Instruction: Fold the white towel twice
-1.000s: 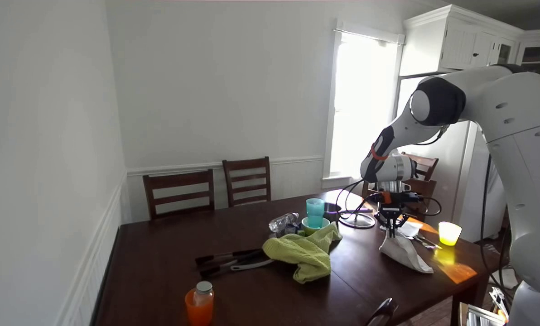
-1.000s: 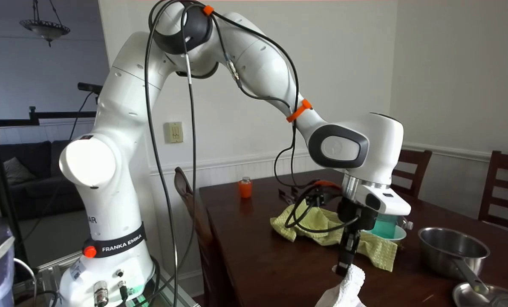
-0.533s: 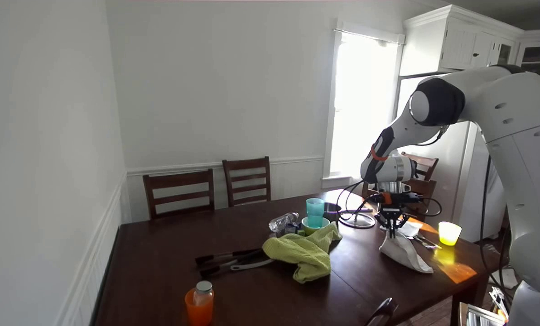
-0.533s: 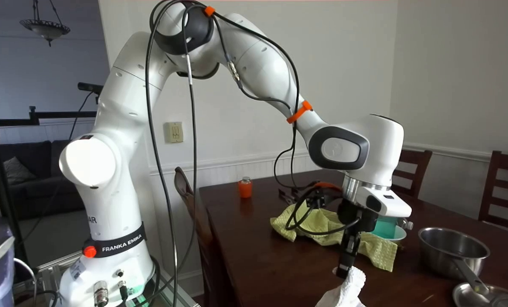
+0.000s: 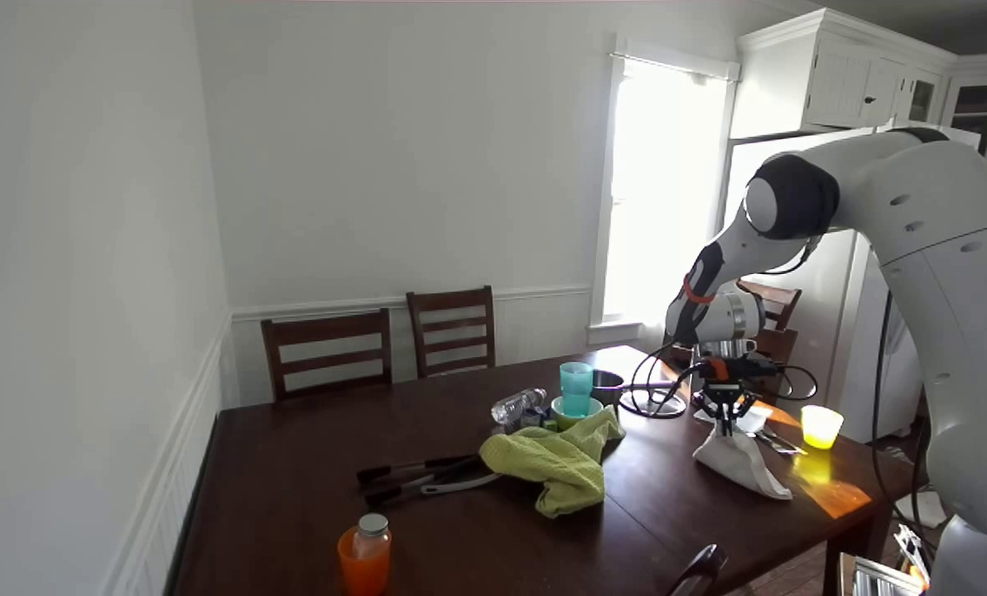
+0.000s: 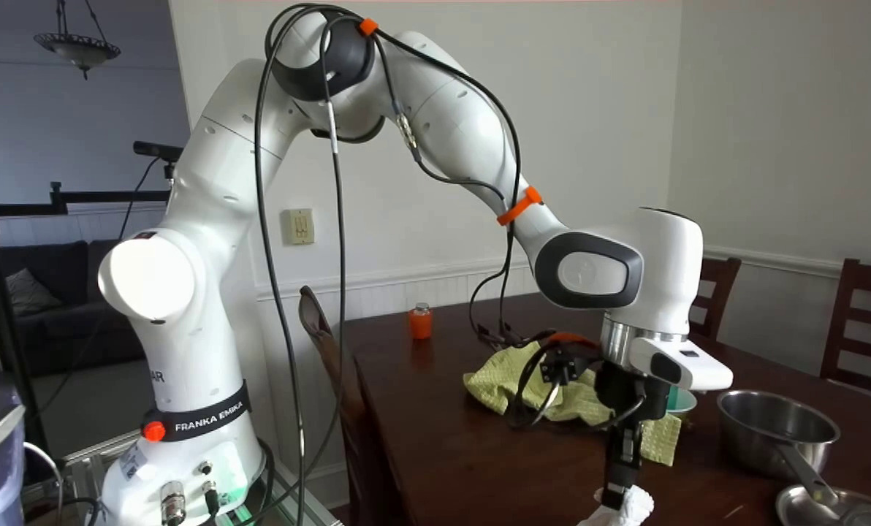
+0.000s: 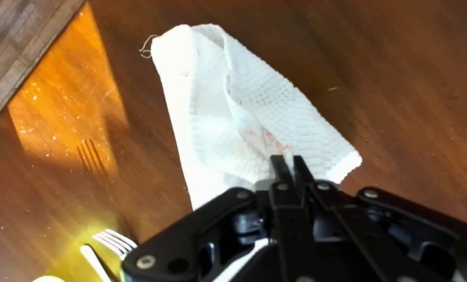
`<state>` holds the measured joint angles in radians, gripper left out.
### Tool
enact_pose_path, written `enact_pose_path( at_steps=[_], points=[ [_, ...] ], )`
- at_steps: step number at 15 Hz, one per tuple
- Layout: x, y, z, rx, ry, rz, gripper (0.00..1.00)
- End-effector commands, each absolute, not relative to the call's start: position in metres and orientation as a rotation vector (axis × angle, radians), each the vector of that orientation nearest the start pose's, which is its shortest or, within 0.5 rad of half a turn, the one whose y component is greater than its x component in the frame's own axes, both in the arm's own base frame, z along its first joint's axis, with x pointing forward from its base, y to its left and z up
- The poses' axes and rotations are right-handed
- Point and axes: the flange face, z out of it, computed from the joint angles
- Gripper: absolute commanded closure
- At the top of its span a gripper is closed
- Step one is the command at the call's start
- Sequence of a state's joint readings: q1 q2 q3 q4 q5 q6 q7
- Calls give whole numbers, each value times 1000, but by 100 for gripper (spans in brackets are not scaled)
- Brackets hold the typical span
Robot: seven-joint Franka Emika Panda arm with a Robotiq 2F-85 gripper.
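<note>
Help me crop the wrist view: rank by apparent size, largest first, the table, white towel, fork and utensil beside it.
Largest: table
Next: white towel
Smallest: fork and utensil beside it, left unranked, since they look alike in size and neither shows whole.

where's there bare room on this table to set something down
Bare table shows between the wall-side chairs and the long utensils, and between the green cloth and the white towel. It's crowded around the teal cup, clear bottle and pot, and around the gripper pinching the towel, near the yellow cup and fork.
</note>
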<state>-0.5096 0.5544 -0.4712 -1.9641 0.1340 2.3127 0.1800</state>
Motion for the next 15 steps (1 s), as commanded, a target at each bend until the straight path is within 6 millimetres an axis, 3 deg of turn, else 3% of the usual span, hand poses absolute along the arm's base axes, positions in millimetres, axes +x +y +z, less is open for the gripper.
enact_pose_path(
  at_steps=[1,15],
  points=[
    [335,-513,200,-2714,1775,284,99],
    [328,-551,176,-2858,1565,214,99]
  ],
)
